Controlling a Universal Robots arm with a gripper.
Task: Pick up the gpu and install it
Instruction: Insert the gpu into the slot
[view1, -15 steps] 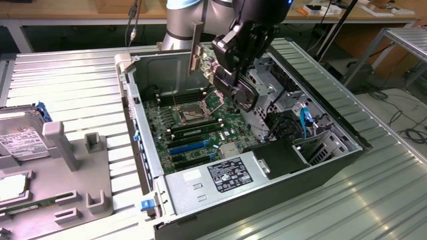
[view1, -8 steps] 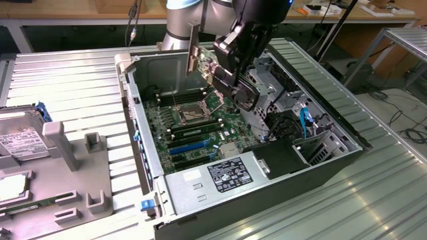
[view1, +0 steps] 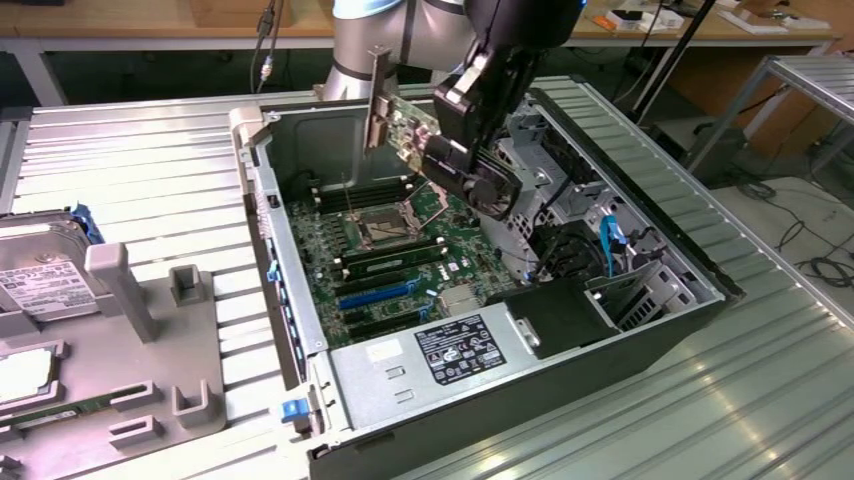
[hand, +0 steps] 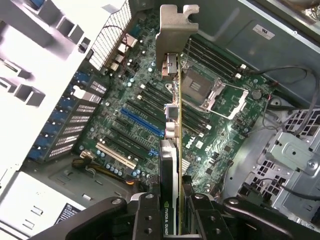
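While hovering over the open grey computer case (view1: 256, 200), the black fingers (hand: 148, 212) are pinching the thin dark green gpu card (hand: 169, 150), silver bracket far from them, edge-on above the green motherboard (hand: 125, 105). Its black face is showing "NVIDIA QUAD", and the motherboard is showing "DELL".

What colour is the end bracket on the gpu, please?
The gpu has a silver bracket; clearest in the wrist view.

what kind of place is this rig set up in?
Probably a robotics lab bench for PC assembly trials: an open computer case sits on a slatted metal table, the gripper holds the gpu above the motherboard, and wooden workbenches stand behind.
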